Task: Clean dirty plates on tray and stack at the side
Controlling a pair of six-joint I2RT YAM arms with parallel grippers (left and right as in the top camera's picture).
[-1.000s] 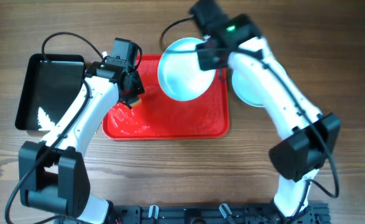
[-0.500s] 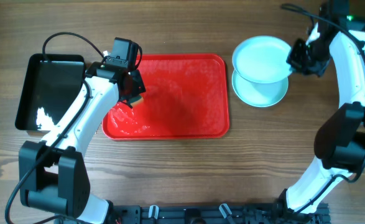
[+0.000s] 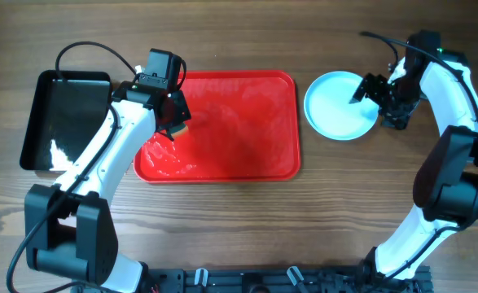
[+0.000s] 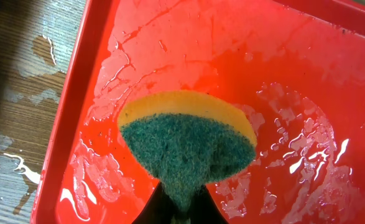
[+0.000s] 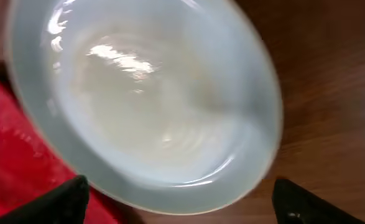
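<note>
Seen from overhead, a red tray [image 3: 247, 130] lies in the middle of a wooden table [image 3: 239, 228], wet and glistening, with nothing on it. The white plates [image 3: 336, 106] with pale blue rims sit just off its right edge, on the table at the side where the task wants them stacked. From above they read as a single disc, so their number cannot be told. The right gripper [image 3: 379, 102] hangs at the plates' right edge with its claw spread wide and holding nothing, which suggests a plate set down. The left gripper [image 3: 176, 122] waits over the tray's left part, pinched tight on a yellow and green sponge [image 3: 180, 129], probably kept there so drips fall into the tray. A black tray [image 3: 63, 122] sits further left. The left wrist view adds the sponge's green scrubbing face bulging out, and puddles on the tray and the wood. The right wrist view, blurred, shows the top plate's glossy face with no smear visible.
</note>
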